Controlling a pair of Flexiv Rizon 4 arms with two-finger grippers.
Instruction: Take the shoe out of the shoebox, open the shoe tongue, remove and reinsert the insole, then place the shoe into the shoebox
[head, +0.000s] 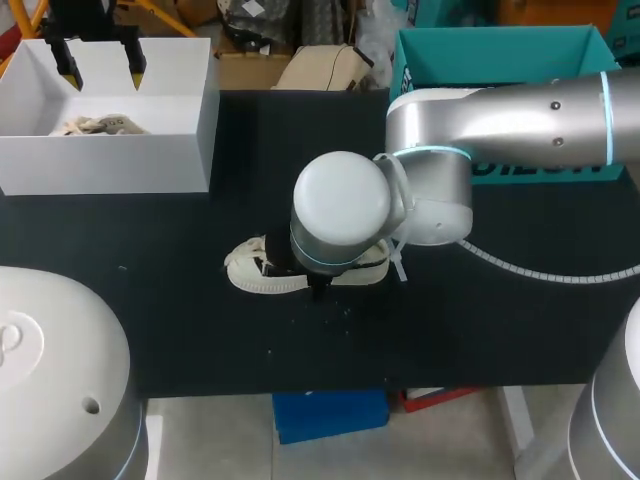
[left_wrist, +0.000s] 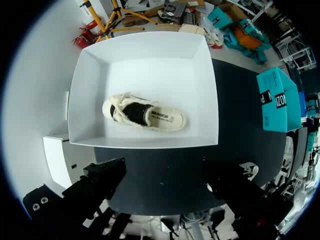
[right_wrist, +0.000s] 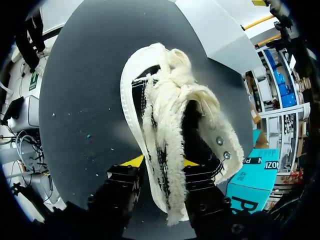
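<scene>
While the right arm (head: 520, 115) comes in from the right and reaches past the middle of the black table (head: 480, 320), its bulky wrist hangs directly over a cream shoe (head: 262, 272) sitting upright near the table's centre. In the right wrist view the right gripper (right_wrist: 161, 162) has that shoe (right_wrist: 165, 100) clamped. One yellow-tipped finger presses against the outside of the sole and the other sits inside the opening, with the frayed side wall between them. The toe points away from the fingers, and the laces are bunched in a knot ahead of them.

At the far left corner stands the white shoebox (head: 110, 160), and a second shoe (head: 100, 125) of the same cream colour lies in it. The left gripper (head: 102, 65) hangs above the box's far edge, its two fingers spread wide with nothing between them. From the left wrist view the box (left_wrist: 145, 65) lies ahead of the left gripper (left_wrist: 167, 177). The second shoe (left_wrist: 145, 115) rests on its sole towards the box's nearer wall, its cream insole showing.

A teal box (head: 500, 50) stands open at the far right of the table, well apart from both shoes.
</scene>
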